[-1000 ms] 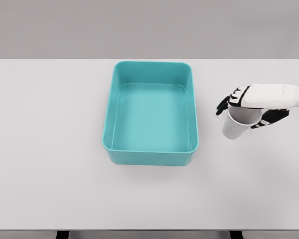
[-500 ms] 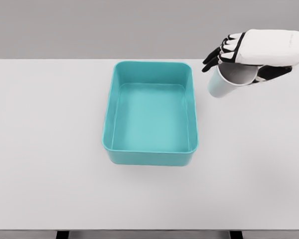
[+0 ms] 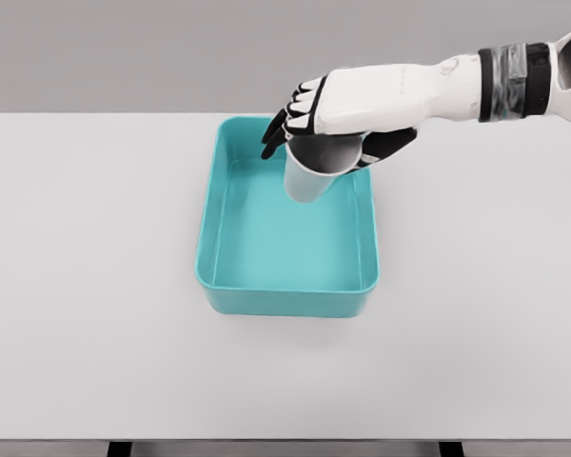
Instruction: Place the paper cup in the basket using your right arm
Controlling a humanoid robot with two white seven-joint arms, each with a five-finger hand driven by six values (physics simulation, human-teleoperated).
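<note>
The white paper cup (image 3: 309,174) hangs above the far end of the teal rectangular plastic basket (image 3: 287,303), held up off the basket's floor and well clear of the white counter (image 3: 95,286). It tilts a little, its open mouth turned up toward the palm and its narrower base pointing down and slightly left into the basket's interior. The right hand (image 3: 347,109), white across the back with black fingers (image 3: 281,129), is wrapped around the cup's upper rim; the fingers curl down over the far side of the cup and the thumb presses in from the near right, so the grip is clamped on the cup. The right arm reaches in from the upper right corner of the head view, its white forearm ringed by a grey and black band near the wrist, and it passes over the basket's far right corner.

The basket sits near the middle of the counter with its long sides running away from the camera, its rounded rim unbroken, and its inner floor bare apart from the cup's faint shadow. The cup's base appears lower than the basket's far rim, but whether it has passed below the rim line cannot be told from this angle.
</note>
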